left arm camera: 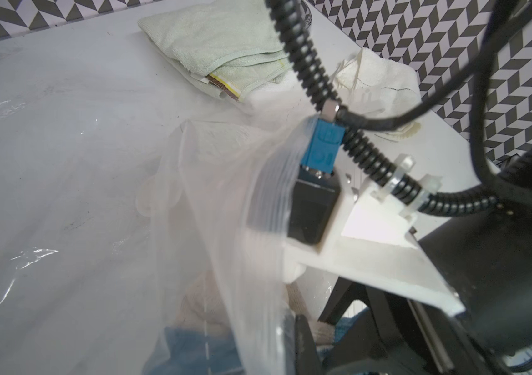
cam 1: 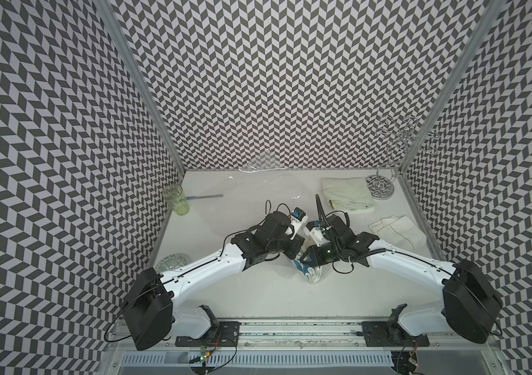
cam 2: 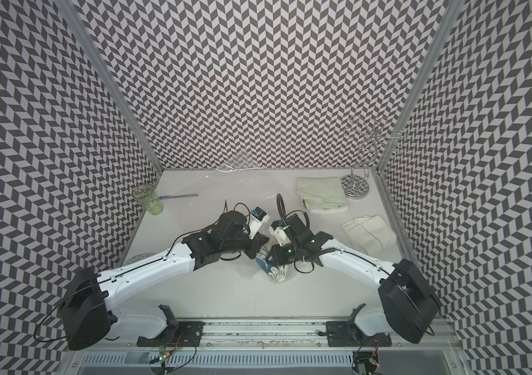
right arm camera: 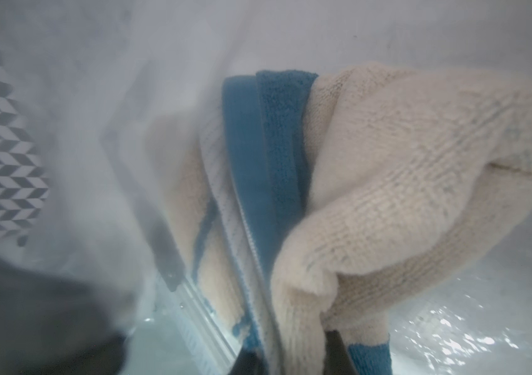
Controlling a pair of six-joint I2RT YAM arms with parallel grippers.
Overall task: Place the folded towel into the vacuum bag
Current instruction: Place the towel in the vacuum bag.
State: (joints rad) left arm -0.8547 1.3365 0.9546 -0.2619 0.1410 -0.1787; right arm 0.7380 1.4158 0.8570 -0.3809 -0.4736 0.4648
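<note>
The folded towel point(cam 1: 310, 276) point(cam 2: 276, 275) is blue and cream and hangs at the middle of the table, under both wrists. My right gripper point(right arm camera: 293, 355) is shut on the towel point(right arm camera: 388, 194), one black finger on each side of the folds. The vacuum bag point(cam 1: 258, 181) point(cam 2: 237, 181) is clear, glossy film that spreads from there to the back wall. My left gripper point(left arm camera: 293, 328) is shut on the bag's lifted zip-strip edge point(left arm camera: 258, 201). Film point(right arm camera: 95, 97) lies around the towel, which shows through the bag point(left arm camera: 199, 341) in the left wrist view. In both top views the fingertips are hidden.
A green glass point(cam 1: 176, 199) and a flat blue-handled tool point(cam 1: 204, 197) stand at the back left. At the right are a pale green towel point(cam 1: 347, 194), a white cloth point(cam 1: 397, 232) and a chrome wire stand point(cam 1: 381, 186). A patterned dish point(cam 1: 172, 261) lies under the left arm.
</note>
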